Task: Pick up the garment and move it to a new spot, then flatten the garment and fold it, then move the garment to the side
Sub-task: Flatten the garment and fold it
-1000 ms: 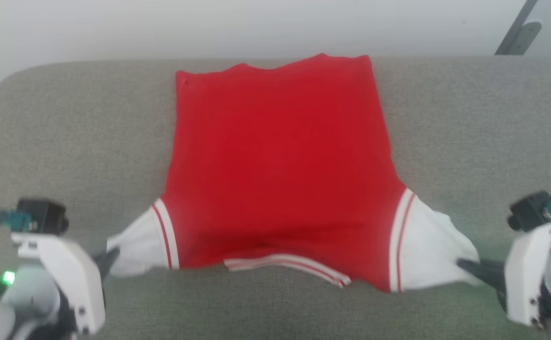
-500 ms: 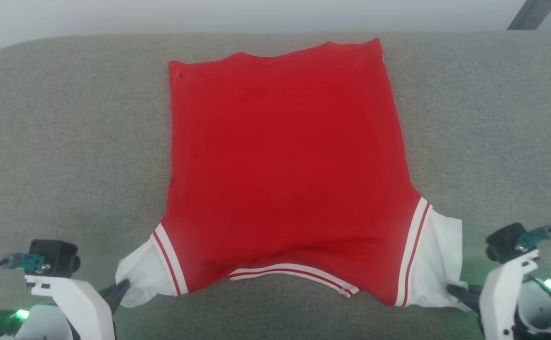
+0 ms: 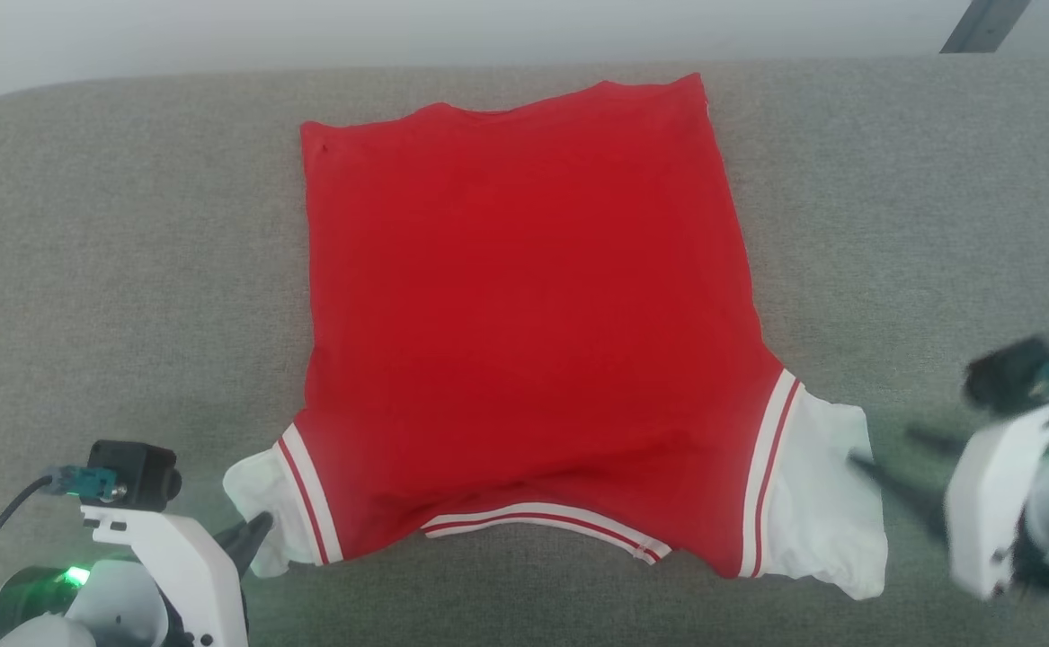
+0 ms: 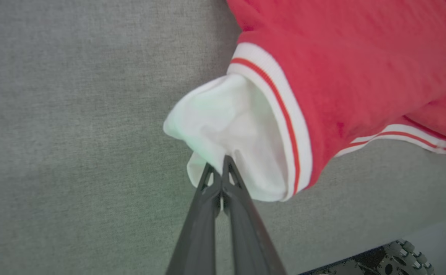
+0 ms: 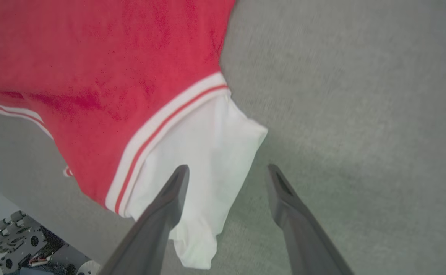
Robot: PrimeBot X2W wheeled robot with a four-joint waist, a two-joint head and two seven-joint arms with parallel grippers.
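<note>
Because the garment (image 3: 524,305) lies spread on the grey surface (image 3: 111,270) with its plain red side up, hem (image 3: 506,99) at the far end and collar trim (image 3: 542,521) toward the robot, it reads as largely flattened, though not quite square. The left fingers (image 4: 203,214) are closed tight on the crumpled edge of the left sleeve (image 4: 226,130), pinching a small fold of white cloth at their tips. The right fingers (image 5: 161,206) stand wide apart and grip nothing: one hangs over the right sleeve (image 5: 207,152), the other over bare surface just beside its edge, and whether either touches the cloth I cannot tell. The cloth looks thin, soft and very light, so it should drape and sag wherever it is not held, and one pinch will likely drag the rest along in wrinkles instead of lifting it cleanly. It probably clings a little to the woven surface, which helps when smoothing but may bunch it when pulled. The sleeve edges, the striped seams at the shoulders and the two hem corners seem the best places to take hold, taken as a matched pair so the body stays taut between them.
</note>
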